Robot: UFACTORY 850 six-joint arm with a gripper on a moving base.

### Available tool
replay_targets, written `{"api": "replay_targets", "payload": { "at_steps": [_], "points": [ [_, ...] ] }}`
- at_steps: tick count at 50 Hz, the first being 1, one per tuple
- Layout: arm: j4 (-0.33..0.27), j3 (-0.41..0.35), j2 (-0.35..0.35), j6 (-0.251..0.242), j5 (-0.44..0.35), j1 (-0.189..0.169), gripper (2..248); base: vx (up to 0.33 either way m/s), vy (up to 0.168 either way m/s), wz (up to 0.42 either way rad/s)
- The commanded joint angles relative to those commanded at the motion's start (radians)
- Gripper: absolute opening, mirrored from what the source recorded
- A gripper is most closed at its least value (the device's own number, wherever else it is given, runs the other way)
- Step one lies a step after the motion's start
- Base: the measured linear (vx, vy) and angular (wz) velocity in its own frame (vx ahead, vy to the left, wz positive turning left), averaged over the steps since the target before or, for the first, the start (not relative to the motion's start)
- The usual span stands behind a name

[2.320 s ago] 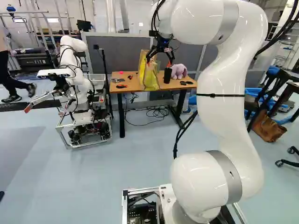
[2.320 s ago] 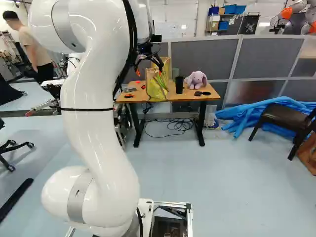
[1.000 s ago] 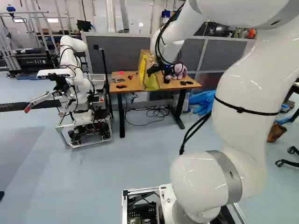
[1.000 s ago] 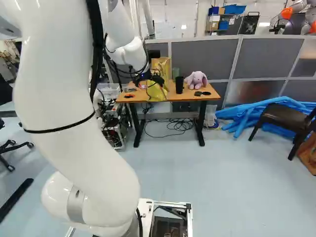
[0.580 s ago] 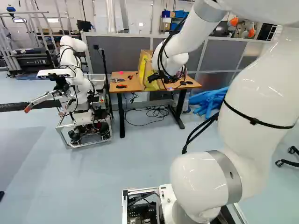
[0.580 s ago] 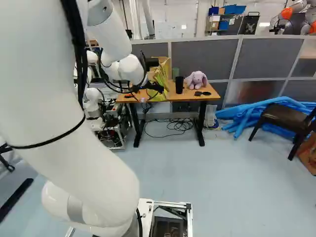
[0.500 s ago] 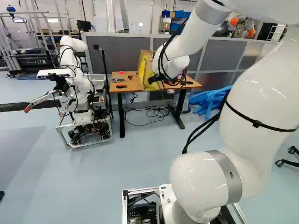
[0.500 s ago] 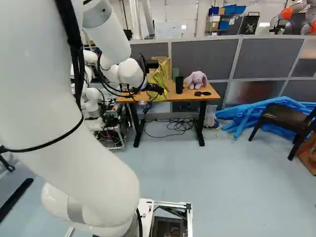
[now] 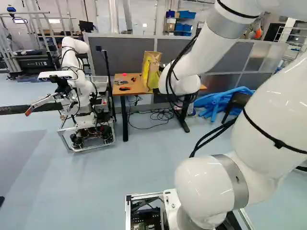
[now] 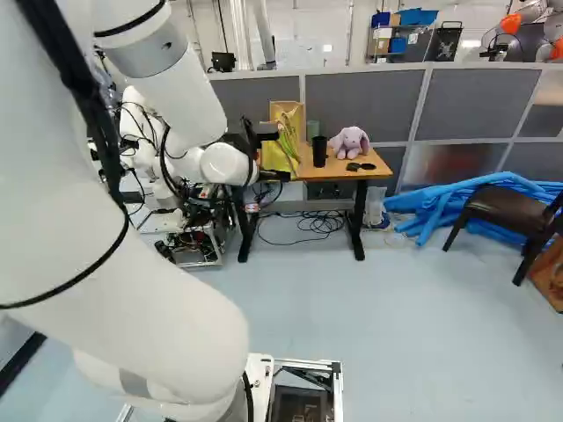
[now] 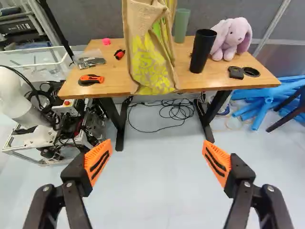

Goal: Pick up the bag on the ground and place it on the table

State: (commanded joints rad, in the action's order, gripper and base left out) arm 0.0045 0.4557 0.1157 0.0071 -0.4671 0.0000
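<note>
Right base view: my gripper (image 10: 274,176) is located on the near side of the table (image 10: 369,169). Wrist view: my fingers (image 11: 97,163) are spread wide above open floor (image 11: 157,191), which extends to the cable (image 11: 177,112) between the table legs. The bag (image 11: 152,57), tan weave with yellow print, stands upright at the tabletop's front edge. My arm (image 9: 189,81) hides the black cup (image 11: 202,51) and plush rabbit (image 11: 232,38) in the left base view only.

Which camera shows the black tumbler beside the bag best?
The wrist view: the black tumbler stands there whole, large and unblocked. The right base view shows it whole but small; in the left base view my arm hides it.
</note>
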Motion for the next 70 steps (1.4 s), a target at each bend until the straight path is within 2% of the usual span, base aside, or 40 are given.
{"api": "replay_targets", "payload": {
  "at_steps": [34,52,70],
  "points": [
    [-0.003,-0.236,0.105,-0.005,-0.260,0.000,247,0.000,0.000,0.000],
    [-0.004,-0.313,0.139,-0.006,-0.345,0.000,247,0.000,0.000,0.000],
    [-0.004,-0.357,0.158,-0.007,-0.393,0.000,247,0.000,0.000,0.000]
  ]
}}
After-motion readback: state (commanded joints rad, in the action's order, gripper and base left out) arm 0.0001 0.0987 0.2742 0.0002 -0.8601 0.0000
